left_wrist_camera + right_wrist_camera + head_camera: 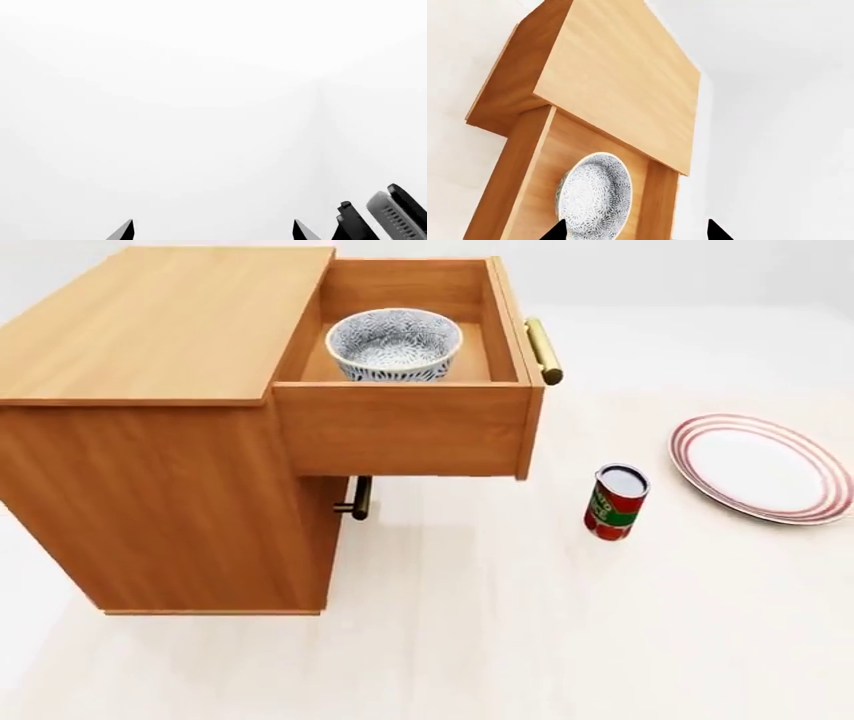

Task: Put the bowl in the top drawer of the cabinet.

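While the top drawer (407, 425) hangs pulled way out of the cabinet (160, 430), the bowl (394, 343) sits upright inside it, towards the far end of the drawer floor and not touching the side walls as far as I can see. Brass handle (542, 350) is on the drawer front at the right. Lower drawer handle (355, 498) peeks out underneath, that one looks shut. On the floor right of the cabinet there's a can (615, 502) standing up, and further right a red-rimmed plate (763, 468), well apart from it.

Right gripper (635, 231) is drawn back from the bowl with its tips spread apart, nothing between them. Left gripper (213, 231) is likewise spread wide with nothing in it, just pointing at blank white.
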Robot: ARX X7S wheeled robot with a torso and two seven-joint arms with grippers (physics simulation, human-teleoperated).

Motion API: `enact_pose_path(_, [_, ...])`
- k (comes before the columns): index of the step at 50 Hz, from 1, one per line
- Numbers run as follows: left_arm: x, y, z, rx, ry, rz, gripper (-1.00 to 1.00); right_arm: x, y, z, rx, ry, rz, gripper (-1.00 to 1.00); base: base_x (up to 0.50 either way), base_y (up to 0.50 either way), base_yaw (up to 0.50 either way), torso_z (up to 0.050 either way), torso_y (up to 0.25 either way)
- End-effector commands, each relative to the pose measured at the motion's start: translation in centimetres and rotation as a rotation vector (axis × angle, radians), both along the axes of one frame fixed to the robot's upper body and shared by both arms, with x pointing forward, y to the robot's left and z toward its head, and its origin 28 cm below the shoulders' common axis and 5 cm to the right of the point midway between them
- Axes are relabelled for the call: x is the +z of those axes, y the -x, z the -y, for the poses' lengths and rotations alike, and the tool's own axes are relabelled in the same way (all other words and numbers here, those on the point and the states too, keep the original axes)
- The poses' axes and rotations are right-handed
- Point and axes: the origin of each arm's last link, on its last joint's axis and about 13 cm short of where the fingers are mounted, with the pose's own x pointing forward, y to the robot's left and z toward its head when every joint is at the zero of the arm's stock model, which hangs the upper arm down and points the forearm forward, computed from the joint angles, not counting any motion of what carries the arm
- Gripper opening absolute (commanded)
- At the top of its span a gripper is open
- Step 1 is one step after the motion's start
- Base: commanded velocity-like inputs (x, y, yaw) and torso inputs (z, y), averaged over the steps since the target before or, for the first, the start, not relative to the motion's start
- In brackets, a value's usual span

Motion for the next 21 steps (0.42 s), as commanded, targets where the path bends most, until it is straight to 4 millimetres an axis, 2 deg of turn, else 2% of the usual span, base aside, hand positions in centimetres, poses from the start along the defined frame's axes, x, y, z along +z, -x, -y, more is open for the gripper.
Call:
enact_pose_path(1, [0.0,0.0,0.0,-0.025,0.005,-0.011,1.0,-1.5,2.5,1.7,0.04,-0.123,0.071,1.0,0.0,0.0,0.0,-0.003,0.223])
enact_pose_path(8, [0.0,0.0,0.0,-0.033,0.01,-0.012,1.0,-3.0,3.9,2.8,0.041,-0.206,0.109,1.0,0.0,0.0,0.0,-0.003,0.223])
enact_pose_path(21, [0.0,0.0,0.1,-0.029,0.037,-0.028,1.0,-6.5,7.7,5.7,-0.026,-0.37,0.177,1.0,0.0,0.0,0.0,-0.004,0.223])
